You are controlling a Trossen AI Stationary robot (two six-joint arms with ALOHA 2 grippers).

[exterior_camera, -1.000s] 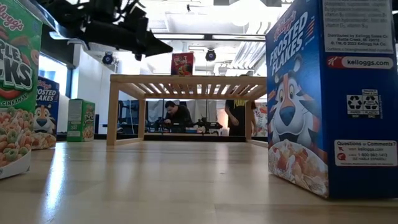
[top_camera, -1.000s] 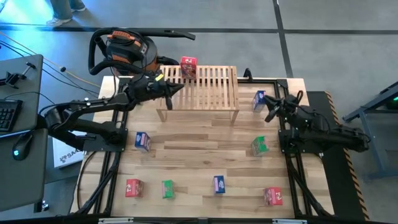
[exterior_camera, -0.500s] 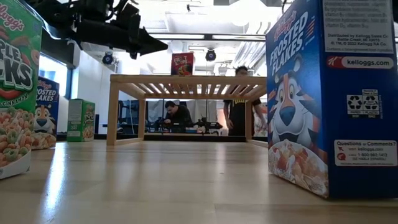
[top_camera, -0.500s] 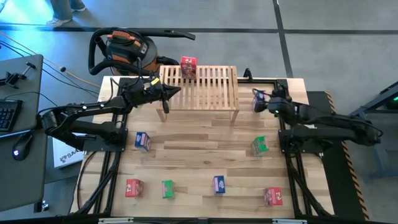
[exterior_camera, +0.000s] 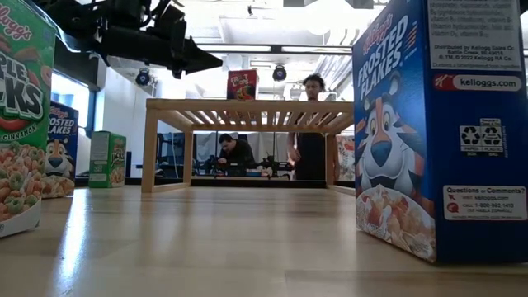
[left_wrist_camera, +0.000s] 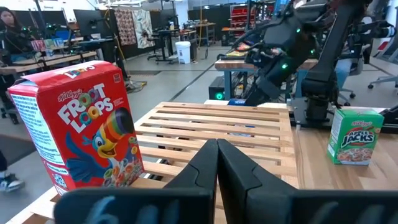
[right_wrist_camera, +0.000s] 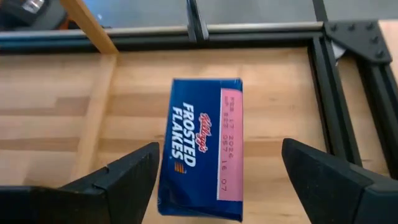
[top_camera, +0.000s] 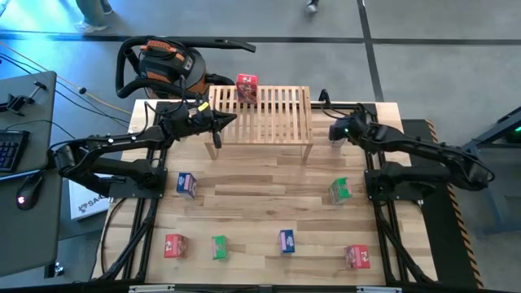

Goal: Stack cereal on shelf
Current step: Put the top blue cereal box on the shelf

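High view: the right end effector (top_camera: 336,130) is held over a blue cereal box beside the shelf (top_camera: 261,114); a red box (top_camera: 246,87) stands on the shelf. Left wrist view: the left end effector (left_wrist_camera: 217,163) is seen closed, empty. Right wrist view: open fingers (right_wrist_camera: 127,173) flank the Frosted Flakes box (right_wrist_camera: 201,146).

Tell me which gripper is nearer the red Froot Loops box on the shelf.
Left. The left gripper hovers shut beside the red Froot Loops box; the right gripper is open over a blue Frosted Flakes box past the shelf.

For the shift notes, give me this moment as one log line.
left gripper: shut, empty, at shelf | right gripper: open over Frosted Flakes box | Froot Loops box: on shelf
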